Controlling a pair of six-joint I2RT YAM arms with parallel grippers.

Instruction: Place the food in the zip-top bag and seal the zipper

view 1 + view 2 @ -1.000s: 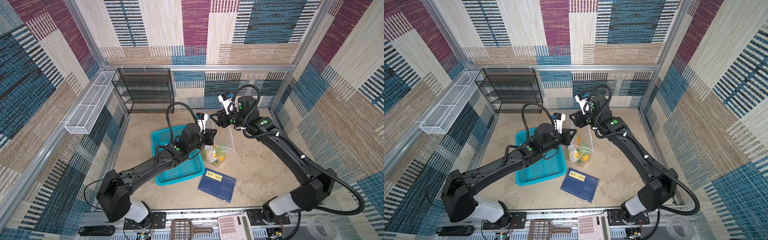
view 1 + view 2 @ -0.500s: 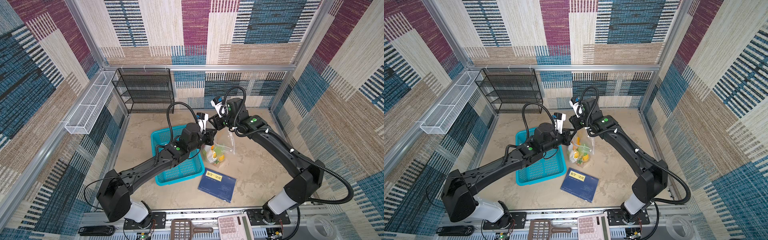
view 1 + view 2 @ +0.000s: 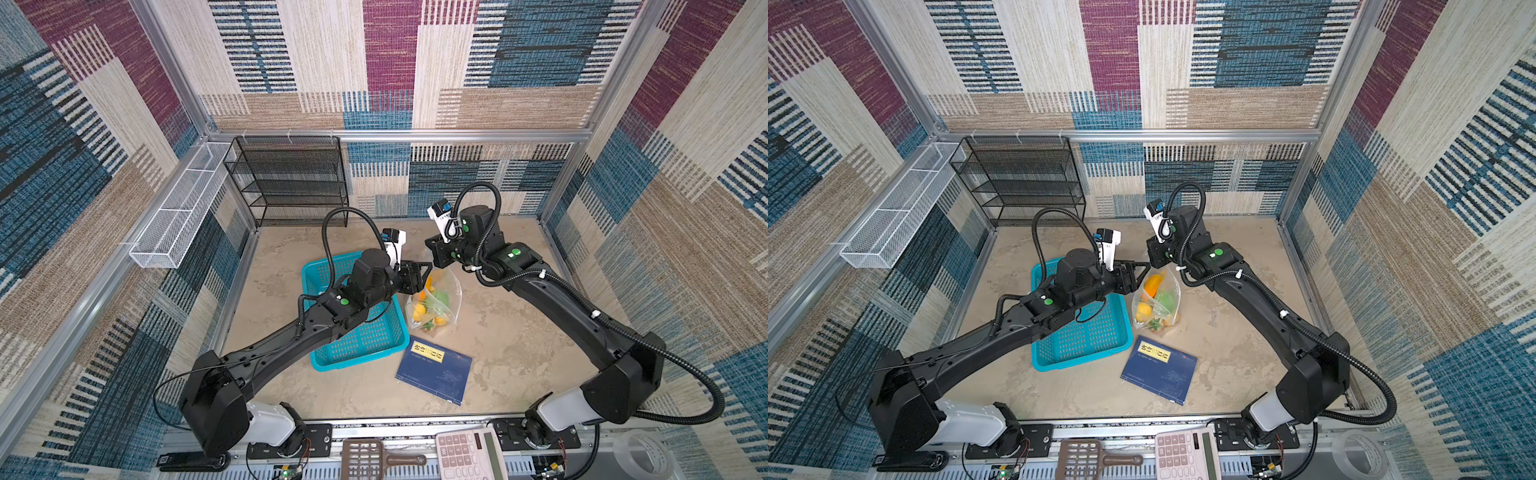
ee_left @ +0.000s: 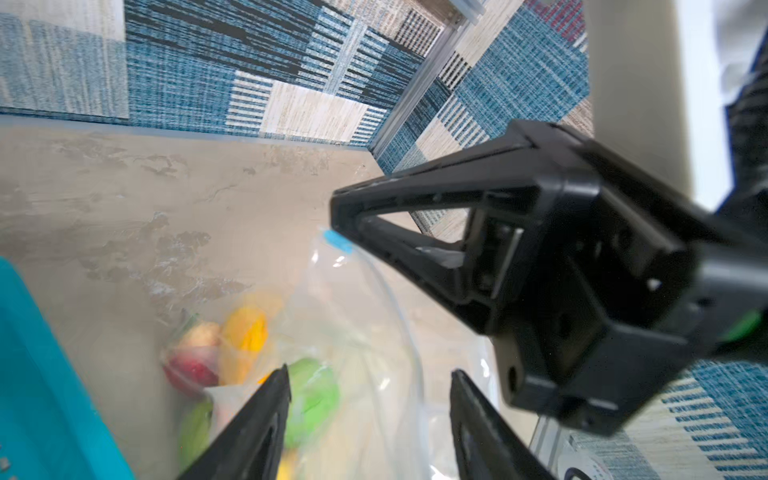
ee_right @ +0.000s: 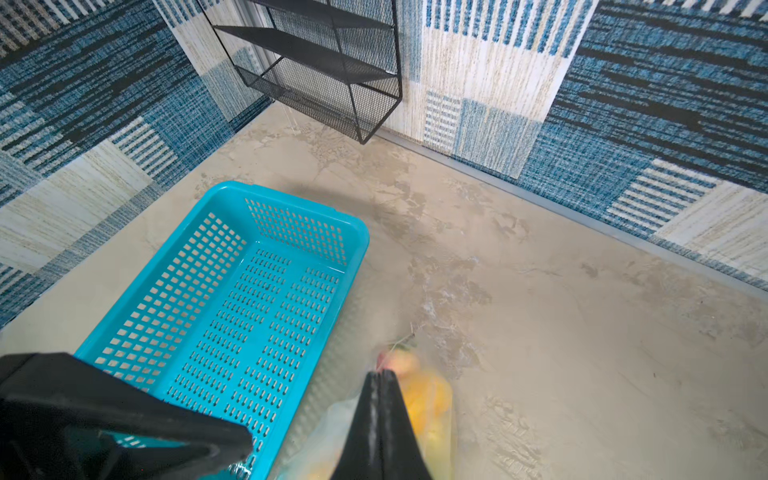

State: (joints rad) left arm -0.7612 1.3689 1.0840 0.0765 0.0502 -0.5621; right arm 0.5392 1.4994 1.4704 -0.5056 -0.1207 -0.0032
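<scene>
The left gripper (image 4: 370,374) hangs spread beside the bag (image 4: 374,307), gripping nothing. The right gripper (image 5: 380,374) is pressed together on the bag's top edge, just beside the blue slider (image 4: 337,242), and it alone seems to hold the bag up. The bag stands mid-frame in both top views, with the food (image 4: 245,332) inside.

Likely trouble: that thin pinch slips and the bag slumps, spilling food. Or a pull on the slider, with nothing bracing the far end, drags the whole bag and leaves the mouth unsealed.

Left of the bag sits an empty basket (image 3: 361,338), and lower in the frame a blue book (image 3: 434,370). The table (image 5: 540,291) is mottled beige. A black rack (image 3: 291,183) stands at upper left, with woven patchwork walls (image 3: 390,62) behind.
</scene>
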